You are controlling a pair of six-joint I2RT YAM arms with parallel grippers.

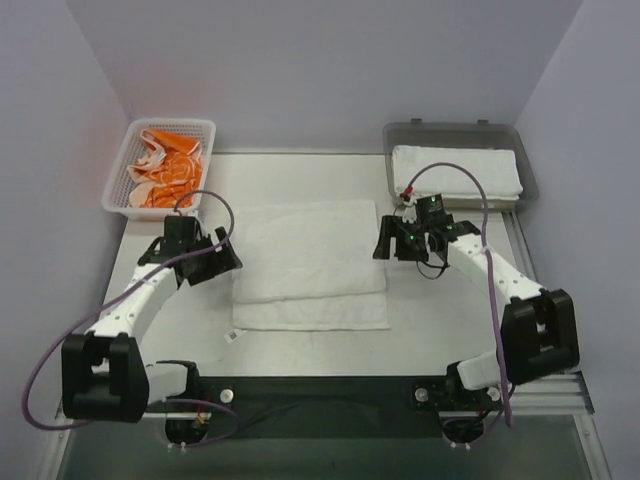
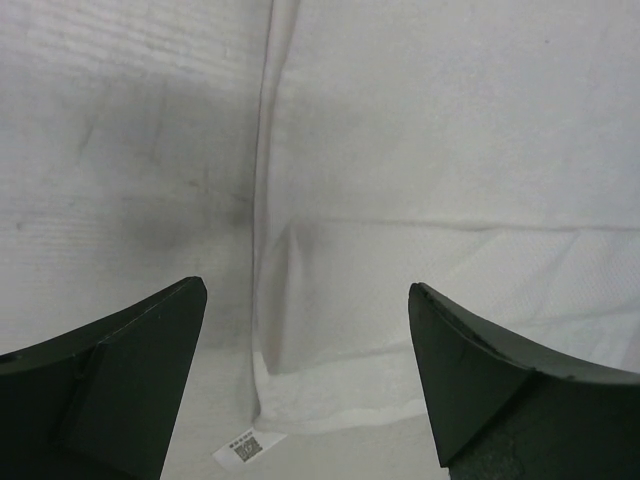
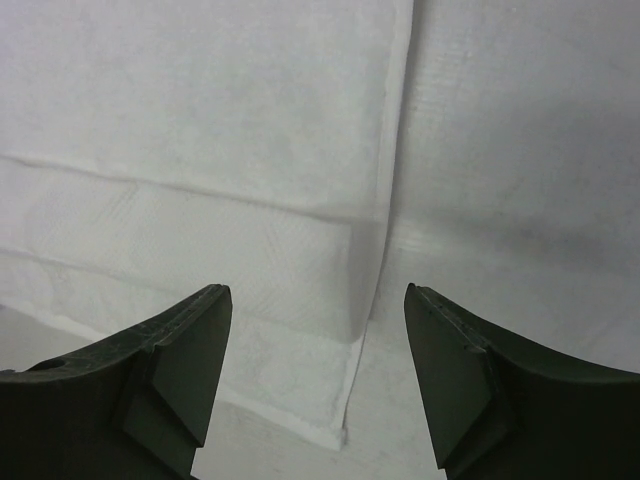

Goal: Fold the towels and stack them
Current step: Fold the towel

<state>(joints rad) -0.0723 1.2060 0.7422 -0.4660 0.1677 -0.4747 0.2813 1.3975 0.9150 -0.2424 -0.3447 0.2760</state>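
A robot lab cell: plain lilac walls (image 1: 320, 60) box in a white counter (image 1: 440, 320), a cabled left arm (image 1: 140, 295) and right arm (image 1: 505, 275) bolted at its edge.

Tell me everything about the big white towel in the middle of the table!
The white towel is soft, nubbly cloth lying flat on the table. It is folded over in layers: the top layer stops short, so a strip of lower layer shows along the near edge. A small printed tag pokes out at its near-left corner. The open left gripper hangs over its left edge and the open right gripper over its right edge.
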